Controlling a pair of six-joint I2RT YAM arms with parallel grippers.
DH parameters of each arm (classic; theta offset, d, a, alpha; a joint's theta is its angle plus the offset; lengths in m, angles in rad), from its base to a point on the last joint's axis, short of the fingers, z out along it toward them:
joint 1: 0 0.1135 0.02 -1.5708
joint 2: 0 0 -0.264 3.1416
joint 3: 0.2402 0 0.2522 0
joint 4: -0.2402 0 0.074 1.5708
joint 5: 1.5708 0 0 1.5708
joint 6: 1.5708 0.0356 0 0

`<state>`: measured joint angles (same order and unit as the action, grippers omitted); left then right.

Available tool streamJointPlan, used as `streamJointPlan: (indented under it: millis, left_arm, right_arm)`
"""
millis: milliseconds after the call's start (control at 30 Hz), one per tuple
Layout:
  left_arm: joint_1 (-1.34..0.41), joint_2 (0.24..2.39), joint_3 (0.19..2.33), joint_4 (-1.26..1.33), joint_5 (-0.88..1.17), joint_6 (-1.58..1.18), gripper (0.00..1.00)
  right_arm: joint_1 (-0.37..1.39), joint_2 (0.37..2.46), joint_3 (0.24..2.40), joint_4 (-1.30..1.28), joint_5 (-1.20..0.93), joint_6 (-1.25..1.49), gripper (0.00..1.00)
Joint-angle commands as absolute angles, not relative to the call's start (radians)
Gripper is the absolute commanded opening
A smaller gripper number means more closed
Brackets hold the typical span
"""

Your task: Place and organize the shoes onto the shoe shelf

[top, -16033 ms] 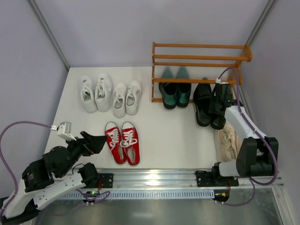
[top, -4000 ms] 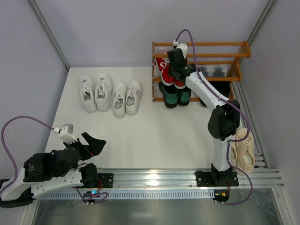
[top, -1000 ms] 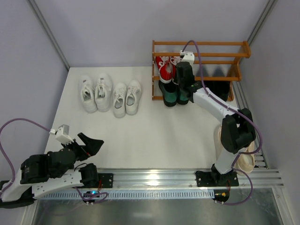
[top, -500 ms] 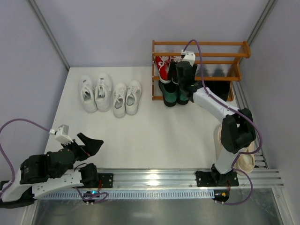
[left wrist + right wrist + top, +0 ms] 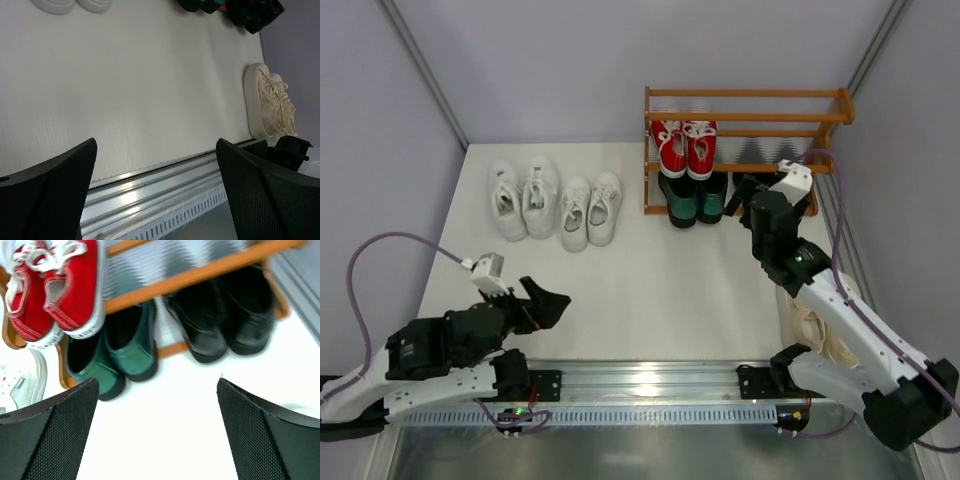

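So, half done by my count: the orange-brown wooden slatted shoe shelf (image 5: 745,120) at the back right of the white table (image 5: 660,290) carries three pairs. The red canvas sneakers with white laces (image 5: 684,146) sit on the middle tier at the left end. The dark green glossy loafers (image 5: 112,357) are directly below on the bottom tier, and the glossy black loafers (image 5: 220,325) are beside them to the right. The red pair lie side by side with their long axes running front to back across the slats, laced toes towards the back wall and heels towards you. You have three pairs left. The two white lace-up sneaker pairs (image 5: 555,200) stand in a row on the table left of the shelf, also lying front to back. The cream lace-up shoes (image 5: 270,112) are at the right edge by the rail, partly under the right arm. The right gripper (image 5: 157,382) hovers in front of the bottom tier, fingers wide apart and empty. The left gripper (image 5: 156,142) hangs low over the near left, also spread with nothing between.
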<state>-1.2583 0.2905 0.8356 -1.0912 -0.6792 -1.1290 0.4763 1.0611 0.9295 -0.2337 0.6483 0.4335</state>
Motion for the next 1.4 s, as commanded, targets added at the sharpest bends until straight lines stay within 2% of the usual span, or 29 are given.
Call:
streamJointPlan:
  millis: [0, 67, 200, 300, 400, 667, 833, 967, 1200, 1367]
  left_arm:
    - [-1.259, 0.514, 0.845, -0.743, -0.560, -0.957, 1.00]
    - [-1.259, 0.633, 0.882, -0.652, -0.534, -0.896, 1.00]
    - [-1.258, 0.956, 0.986, -0.419, -0.416, -0.798, 1.00]
    - [-1.256, 1.300, 1.125, -0.309, -0.315, -0.756, 1.00]
    - [-1.255, 1.553, 1.288, -0.220, -0.220, -0.746, 1.00]
    - [-1.258, 2.015, 1.761, -0.121, -0.039, -0.767, 1.00]
    - [-1.262, 2.235, 2.036, -0.196, 0.031, -0.796, 1.00]
    - [-1.264, 2.409, 2.178, -0.303, 0.058, -0.808, 1.00]
    - [-1.264, 2.517, 2.204, -0.344, 0.080, -0.834, 0.98]
    - [-1.269, 2.557, 2.221, -0.321, 0.136, -0.847, 0.92]
  right_arm:
    - [0.482, 0.881, 0.905, -0.525, 0.777, 0.589, 1.00]
    - [0.483, 0.832, 0.939, -0.721, 0.831, 0.694, 1.00]
    - [0.483, 0.730, 1.009, -0.949, 0.873, 0.833, 1.00]
    - [0.483, 0.646, 1.061, -1.017, 0.896, 0.853, 1.00]
    - [0.482, 0.578, 1.120, -1.049, 0.903, 0.831, 1.00]
    - [0.483, 0.489, 1.180, -1.112, 0.881, 0.811, 1.00]
    - [0.483, 0.468, 1.183, -1.111, 0.868, 0.792, 1.00]
    - [0.482, 0.446, 1.180, -1.109, 0.879, 0.782, 1.00]
    - [0.483, 0.425, 1.149, -1.108, 0.881, 0.782, 1.00]
    - [0.483, 0.423, 1.140, -1.103, 0.874, 0.785, 1.00]
